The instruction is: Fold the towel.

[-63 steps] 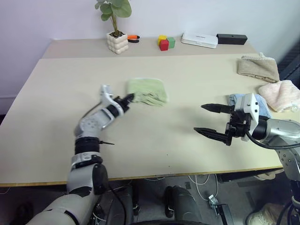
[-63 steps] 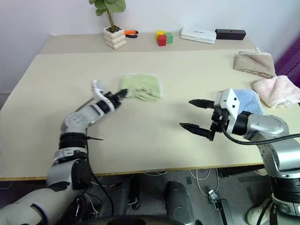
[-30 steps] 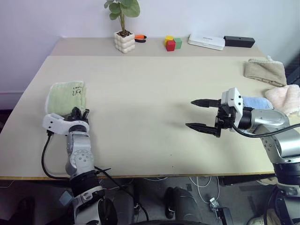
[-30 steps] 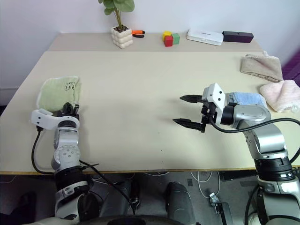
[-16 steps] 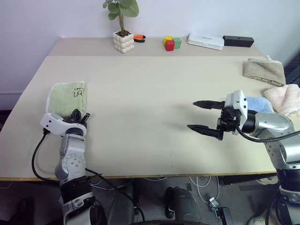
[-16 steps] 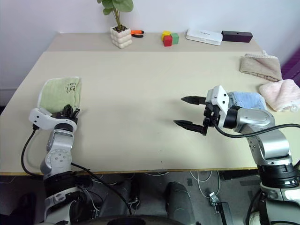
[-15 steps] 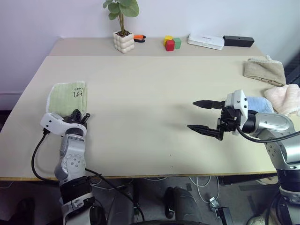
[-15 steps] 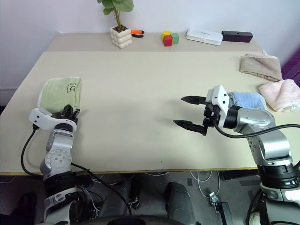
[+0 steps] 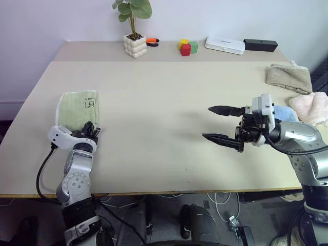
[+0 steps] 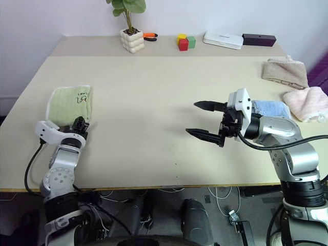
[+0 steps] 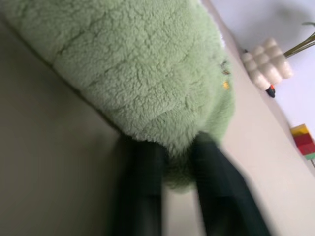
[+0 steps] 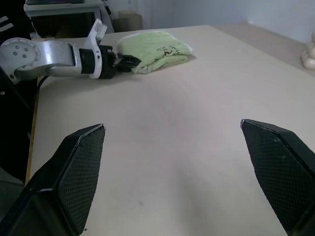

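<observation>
The light green towel (image 9: 77, 108) lies folded in a thick pad near the table's left edge, its dark-printed label facing up. My left gripper (image 9: 89, 128) sits at the towel's near edge, pointing into it. In the left wrist view its two black fingers (image 11: 142, 187) stand apart, with the towel's (image 11: 142, 73) rounded edge bulging between their tips. My right gripper (image 9: 207, 123) hovers open and empty over the table's right half, pointing left toward the towel (image 12: 155, 49).
A potted plant (image 9: 135, 46), coloured blocks (image 9: 185, 47), a white box (image 9: 224, 44) and a black box (image 9: 260, 44) line the back shelf. Beige (image 9: 288, 76), pink (image 9: 310, 105) and light blue (image 9: 282, 114) towels lie at the right edge.
The towel came from the table's middle to its left edge two seconds ago. In the last half second my left fingers have parted at its near edge. The right gripper stays open.
</observation>
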`<act>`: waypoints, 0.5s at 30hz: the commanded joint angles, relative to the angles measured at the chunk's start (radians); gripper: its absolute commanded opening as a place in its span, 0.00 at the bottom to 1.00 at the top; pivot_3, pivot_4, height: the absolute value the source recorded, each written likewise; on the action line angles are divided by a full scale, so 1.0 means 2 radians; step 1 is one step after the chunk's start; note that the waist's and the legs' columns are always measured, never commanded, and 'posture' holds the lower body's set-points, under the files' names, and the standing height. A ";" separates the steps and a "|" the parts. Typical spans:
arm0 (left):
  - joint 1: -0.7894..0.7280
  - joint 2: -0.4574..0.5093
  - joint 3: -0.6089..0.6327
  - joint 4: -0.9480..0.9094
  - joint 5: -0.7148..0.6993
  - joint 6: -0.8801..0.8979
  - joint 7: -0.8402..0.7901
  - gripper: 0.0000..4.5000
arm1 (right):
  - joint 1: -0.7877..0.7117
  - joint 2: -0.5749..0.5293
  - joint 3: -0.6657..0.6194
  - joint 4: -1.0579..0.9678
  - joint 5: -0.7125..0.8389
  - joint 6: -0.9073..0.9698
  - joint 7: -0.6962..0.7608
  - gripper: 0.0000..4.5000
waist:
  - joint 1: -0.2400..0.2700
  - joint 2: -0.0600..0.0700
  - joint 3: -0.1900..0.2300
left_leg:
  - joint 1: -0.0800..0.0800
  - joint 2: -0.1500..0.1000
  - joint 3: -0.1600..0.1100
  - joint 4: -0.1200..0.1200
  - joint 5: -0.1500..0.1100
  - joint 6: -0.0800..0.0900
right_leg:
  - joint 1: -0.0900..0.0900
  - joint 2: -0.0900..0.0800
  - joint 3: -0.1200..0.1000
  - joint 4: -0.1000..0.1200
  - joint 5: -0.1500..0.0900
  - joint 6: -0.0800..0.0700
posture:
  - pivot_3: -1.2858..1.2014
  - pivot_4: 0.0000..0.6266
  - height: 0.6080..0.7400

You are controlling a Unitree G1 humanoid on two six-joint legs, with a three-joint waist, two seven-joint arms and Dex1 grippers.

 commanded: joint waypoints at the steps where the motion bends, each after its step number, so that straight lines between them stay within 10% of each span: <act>1: 0.018 0.008 0.000 -0.031 -0.011 0.009 0.000 0.62 | -0.013 0.004 -0.001 0.004 -0.002 -0.011 0.004 1.00 | -0.001 0.000 0.000 | 0.000 0.000 0.000 0.000 0.000 0.000 | 0.000 0.000 0.000 0.000 0.000 0.000 | 0.52 0.24 1.00; 5: 0.052 0.026 -0.046 -0.071 -0.072 0.099 -0.039 0.98 | -0.021 0.006 0.003 0.020 -0.008 -0.018 0.012 1.00 | -0.001 0.001 0.000 | 0.000 0.000 0.000 0.000 0.000 0.000 | 0.000 0.000 0.000 0.000 0.000 0.000 | 0.52 0.24 1.00; 15: 0.014 0.098 -0.173 -0.120 -0.022 0.100 -0.190 0.98 | -0.047 0.008 0.005 0.056 -0.018 -0.024 0.027 1.00 | 0.000 0.001 0.000 | 0.000 0.000 0.000 0.000 -0.001 -0.002 | -0.001 0.000 0.000 -0.001 0.000 -0.001 | 0.52 0.24 1.00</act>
